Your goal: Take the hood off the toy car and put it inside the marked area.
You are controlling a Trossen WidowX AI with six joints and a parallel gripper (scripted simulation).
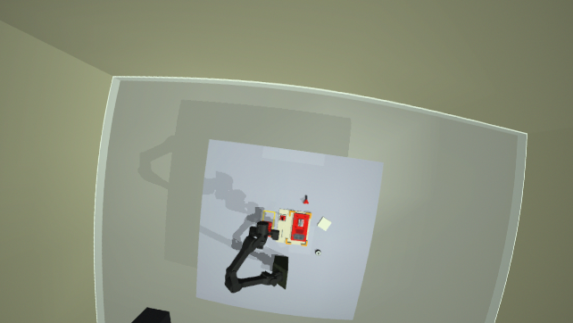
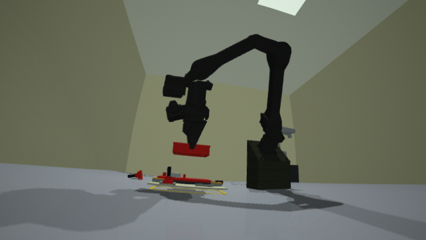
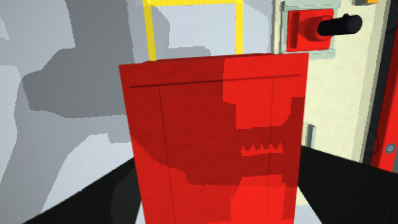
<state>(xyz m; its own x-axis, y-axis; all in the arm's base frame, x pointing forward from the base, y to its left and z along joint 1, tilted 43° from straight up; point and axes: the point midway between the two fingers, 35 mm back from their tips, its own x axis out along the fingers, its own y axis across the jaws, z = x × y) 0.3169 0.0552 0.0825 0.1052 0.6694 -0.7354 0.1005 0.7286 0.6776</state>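
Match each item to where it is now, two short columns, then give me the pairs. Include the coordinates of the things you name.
1. red hood (image 1: 269, 226) (image 2: 191, 150) (image 3: 200, 125)
2. yellow outline (image 1: 269, 211) (image 2: 190, 191) (image 3: 241, 30)
3. dark base block (image 1: 281, 263) (image 2: 267, 174)
4. black-and-red piece (image 1: 305, 200) (image 2: 137, 175)

A. under the arm's foot
B. held in the air by the gripper (image 1: 269, 228) (image 2: 192, 148)
C. lying on the table, off the cream board (image 1: 283, 234) (image 2: 192, 186) (image 3: 330, 100)
D. marked on the table, partly hidden in the wrist view

Pairs: 1-B, 2-D, 3-A, 4-C

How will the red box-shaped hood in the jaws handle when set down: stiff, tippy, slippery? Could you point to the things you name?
The red box-shaped hood (image 1: 269, 226) (image 2: 180, 149) (image 3: 200, 125) looks stiff: its edges stay straight in the gripper (image 2: 192, 148). Its broad, flat shape suggests little tendency to roll or tip. Smooth-looking faces could let it slip if gripped loosely.
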